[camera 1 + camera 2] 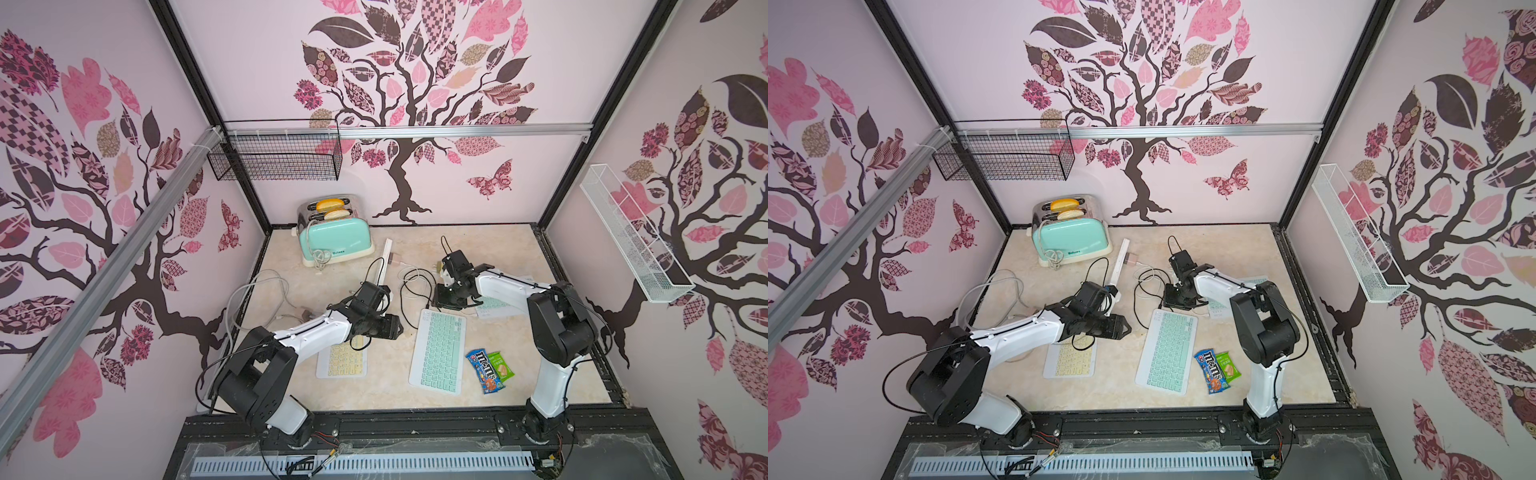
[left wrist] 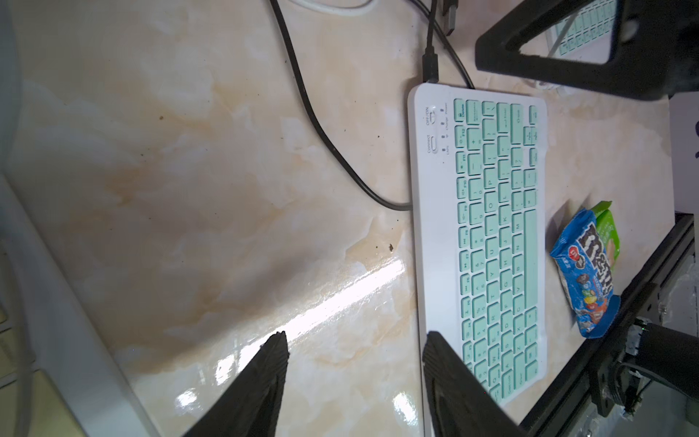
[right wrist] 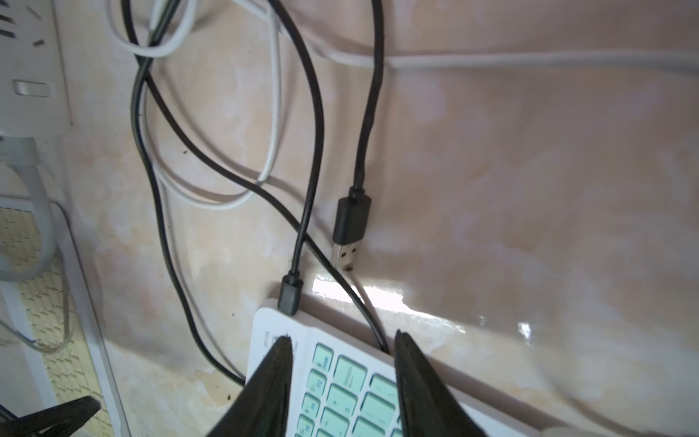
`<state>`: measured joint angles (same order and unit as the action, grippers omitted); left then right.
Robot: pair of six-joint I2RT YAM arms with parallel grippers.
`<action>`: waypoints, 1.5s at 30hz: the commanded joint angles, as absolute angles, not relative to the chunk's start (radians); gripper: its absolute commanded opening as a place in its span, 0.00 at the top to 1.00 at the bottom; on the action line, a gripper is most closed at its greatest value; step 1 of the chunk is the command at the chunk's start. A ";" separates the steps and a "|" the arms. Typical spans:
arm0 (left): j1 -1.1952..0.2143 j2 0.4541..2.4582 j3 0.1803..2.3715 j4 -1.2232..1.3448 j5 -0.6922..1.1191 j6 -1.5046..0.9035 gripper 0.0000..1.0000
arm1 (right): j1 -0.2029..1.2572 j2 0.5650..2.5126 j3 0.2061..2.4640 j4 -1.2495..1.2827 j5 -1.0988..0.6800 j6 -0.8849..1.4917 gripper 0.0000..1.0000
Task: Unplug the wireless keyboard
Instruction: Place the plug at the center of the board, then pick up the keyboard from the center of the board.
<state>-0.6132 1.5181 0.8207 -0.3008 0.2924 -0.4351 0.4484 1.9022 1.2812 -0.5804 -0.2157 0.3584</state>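
We saw the mint wireless keyboard (image 1: 438,351) lying flat on the counter (image 1: 498,257), with its black charging plug (image 3: 290,297) seated in a far corner. Our right pincer (image 3: 342,336) hung over that corner, fingers parted and gripping nothing, the plug just beyond its tips. Our left pincer (image 2: 355,336) stood wide apart and empty above bare counter beside the keyboard.

A mint-green toaster with a chrome top (image 1: 334,239) stands at the back of the cream marble-patterned tabletop (image 1: 490,245), with two bread slices (image 1: 330,204) upright in its slots. Near the front, a blue M&M's candy bag (image 1: 484,372) touches a green snack packet (image 1: 503,368). A black wire basket (image 1: 274,160) and a white wire basket (image 1: 631,245) hang on the walls.
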 commanded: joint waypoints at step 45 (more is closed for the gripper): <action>-0.612 1.594 0.795 -0.030 0.417 -0.449 0.38 | 0.459 2.009 1.574 -0.667 -0.099 0.413 1.00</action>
